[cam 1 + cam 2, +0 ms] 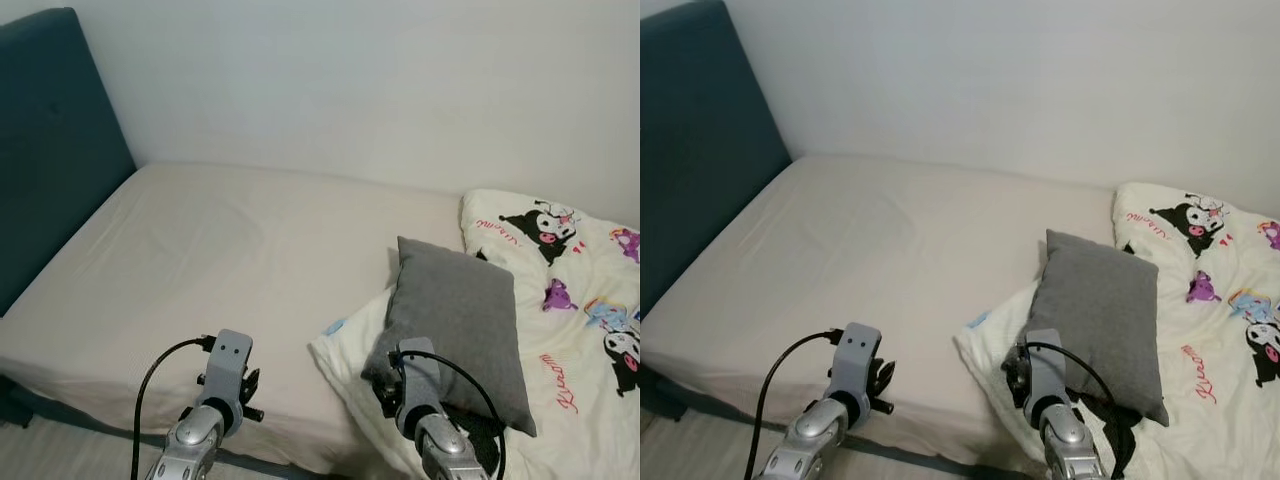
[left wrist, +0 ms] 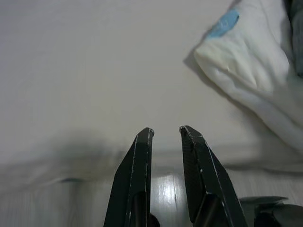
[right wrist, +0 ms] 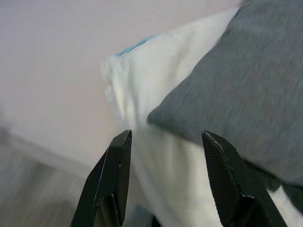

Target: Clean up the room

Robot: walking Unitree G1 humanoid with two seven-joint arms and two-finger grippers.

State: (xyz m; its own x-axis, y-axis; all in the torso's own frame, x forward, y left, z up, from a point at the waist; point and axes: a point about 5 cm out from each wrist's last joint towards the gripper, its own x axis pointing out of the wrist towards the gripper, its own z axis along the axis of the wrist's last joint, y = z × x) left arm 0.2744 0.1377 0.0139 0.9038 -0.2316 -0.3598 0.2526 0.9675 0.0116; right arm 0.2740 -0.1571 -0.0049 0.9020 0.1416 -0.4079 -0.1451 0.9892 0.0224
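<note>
pillow (image 1: 460, 320): grey | quilt (image 1: 570, 330): white, cartoon print | sheet (image 1: 220, 260): cream | headboard (image 1: 50, 140): teal

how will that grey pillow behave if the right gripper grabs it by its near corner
The grey pillow looks soft, so it would probably sag rather than stay flat. It seems light for its size. Lying on the rumpled cartoon-print duvet, it may drag the duvet along. The right gripper is open near its corner.
</note>
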